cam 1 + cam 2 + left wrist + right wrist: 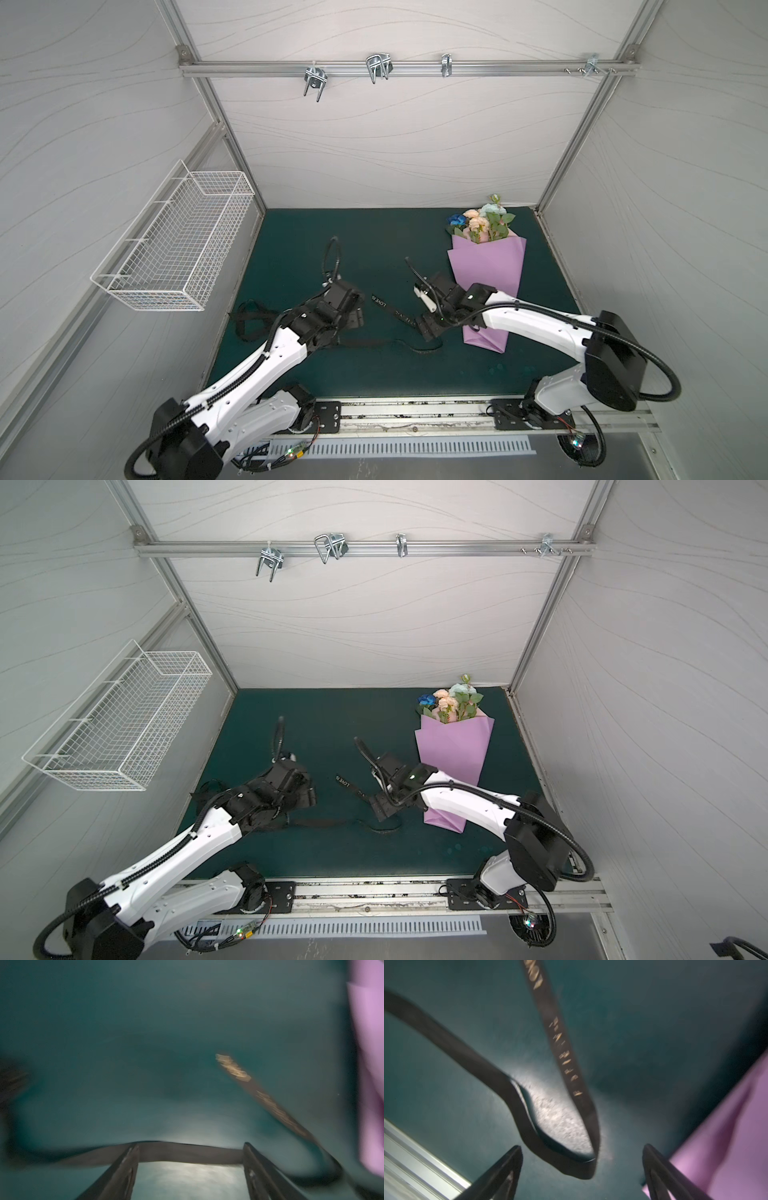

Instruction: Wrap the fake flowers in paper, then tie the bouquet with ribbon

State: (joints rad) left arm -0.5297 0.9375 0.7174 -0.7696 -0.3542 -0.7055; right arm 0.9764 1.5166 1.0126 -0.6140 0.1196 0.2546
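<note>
The bouquet of fake flowers (482,222) (451,702) lies at the back right of the mat, wrapped in a lilac paper cone (490,266) (455,746). A black ribbon with light lettering (384,305) (347,785) lies loose on the mat between the two arms. My left gripper (357,319) (190,1145) is open, and the ribbon (187,1153) runs across at its fingertips, ungripped. My right gripper (428,330) (581,1147) is open over a folded loop of the ribbon (566,1059). The lilac paper (726,1136) sits just beside the right gripper.
A dark green mat (332,249) covers the floor. More black ribbon lies bunched at the mat's left edge (249,318). A white wire basket (178,253) hangs on the left wall. Metal hooks (378,66) hang from the back rail. An aluminium rail (415,415) runs along the front.
</note>
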